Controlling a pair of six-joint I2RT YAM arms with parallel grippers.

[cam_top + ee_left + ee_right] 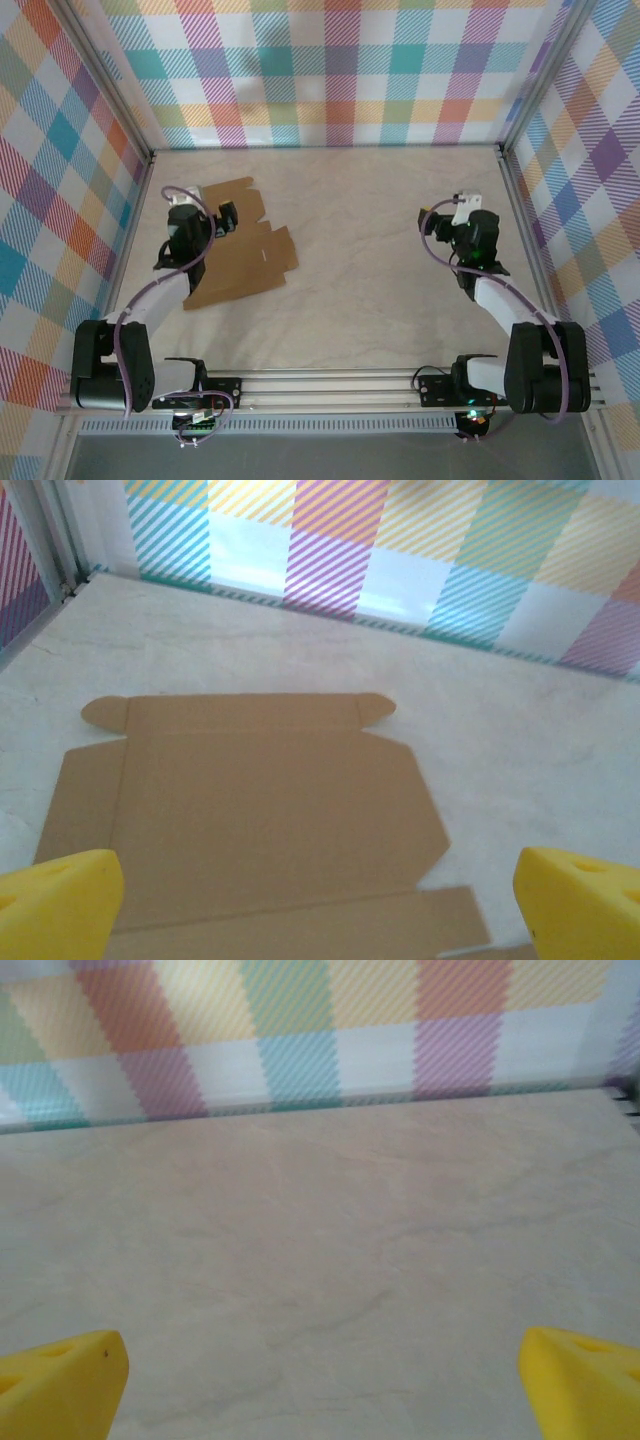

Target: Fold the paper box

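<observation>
The paper box (240, 255) is a plain brown die-cut cardboard sheet lying flat and unfolded on the left half of the pale, marble-patterned surface (380, 270), with its panels and flaps spread out against the top. In the left wrist view its far edge ends in two small rounded tabs, one at each corner. Straight crease lines mark off the side panels, and the right side is cut at an angle. A narrower strip of the same cardboard runs along the near edge.

The left end effector (227, 215) hangs over the left part of the sheet, released, with its yellow fingers (60, 905) spread wide on either side of the cardboard and nothing between them. They do not touch the sheet.

The right end effector (437, 220) is well apart from the box, over the right half of the surface. It is also released, its yellow fingers (580, 1380) wide apart with bare surface between them.

Walls (330, 70) covered in a pastel checked pattern close in the surface on the left, far and right sides.
</observation>
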